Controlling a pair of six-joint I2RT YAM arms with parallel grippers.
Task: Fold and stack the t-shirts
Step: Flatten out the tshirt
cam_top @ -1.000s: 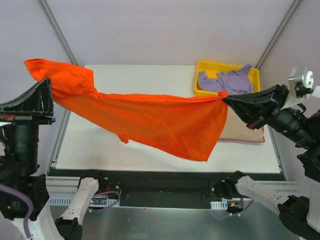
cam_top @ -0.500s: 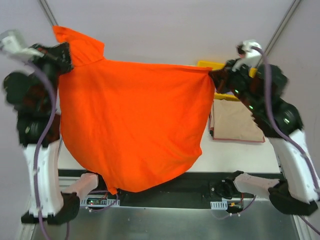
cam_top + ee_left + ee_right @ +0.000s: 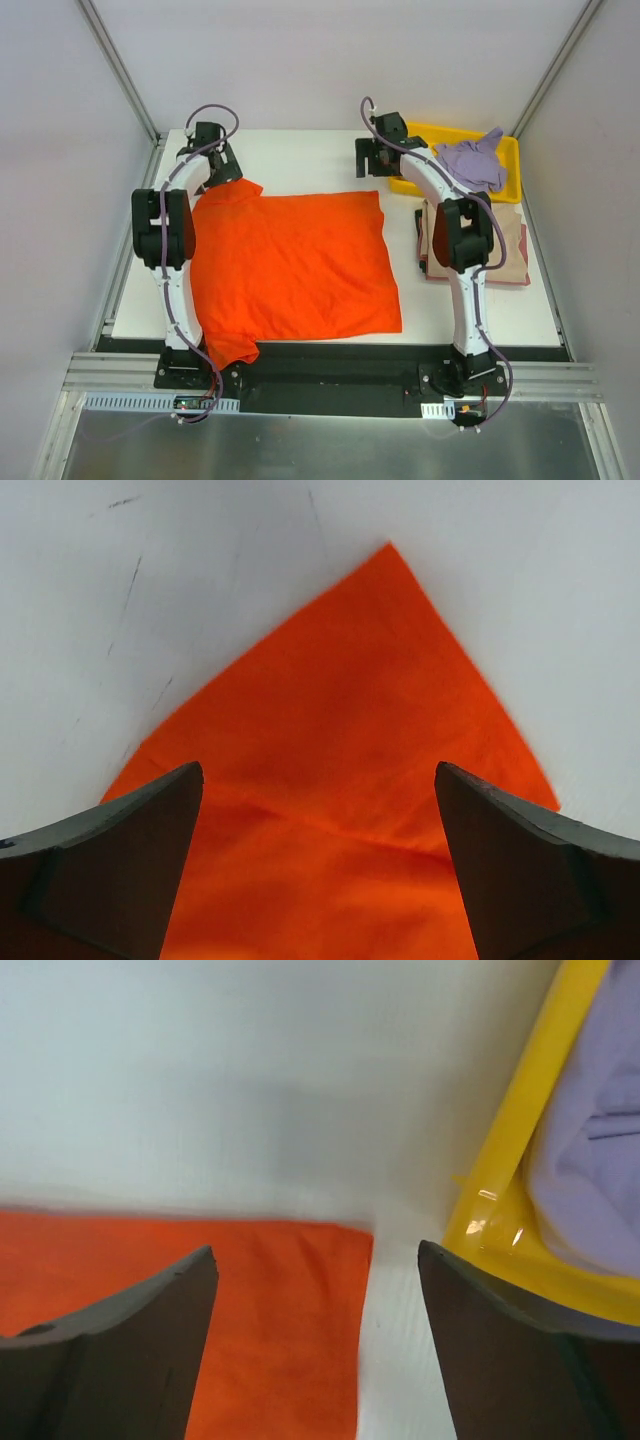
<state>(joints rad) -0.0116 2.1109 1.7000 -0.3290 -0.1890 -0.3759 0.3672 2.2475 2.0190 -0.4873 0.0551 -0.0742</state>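
Observation:
The orange-red t-shirt (image 3: pixel 290 265) lies spread flat on the white table, its bottom left part hanging over the near edge. My left gripper (image 3: pixel 222 166) hovers open over the shirt's far left corner (image 3: pixel 360 730), nothing between its fingers (image 3: pixel 130 850). My right gripper (image 3: pixel 372 160) stands open above the far right corner (image 3: pixel 290 1310), also free of the cloth. The lavender t-shirt (image 3: pixel 470 160) sits crumpled in the yellow tray. The tan t-shirt (image 3: pixel 500 240) lies folded at the right, partly behind my right arm.
The yellow tray (image 3: pixel 455 131) stands at the back right; its rim (image 3: pixel 510 1150) is close beside my right gripper's right finger. Grey walls enclose the table on three sides. Bare white table (image 3: pixel 300 160) shows between the two grippers.
Both grippers held the orange-red shirt stretched in the air; now it lies flat on the table, both grippers have opened and let go at its far corners.

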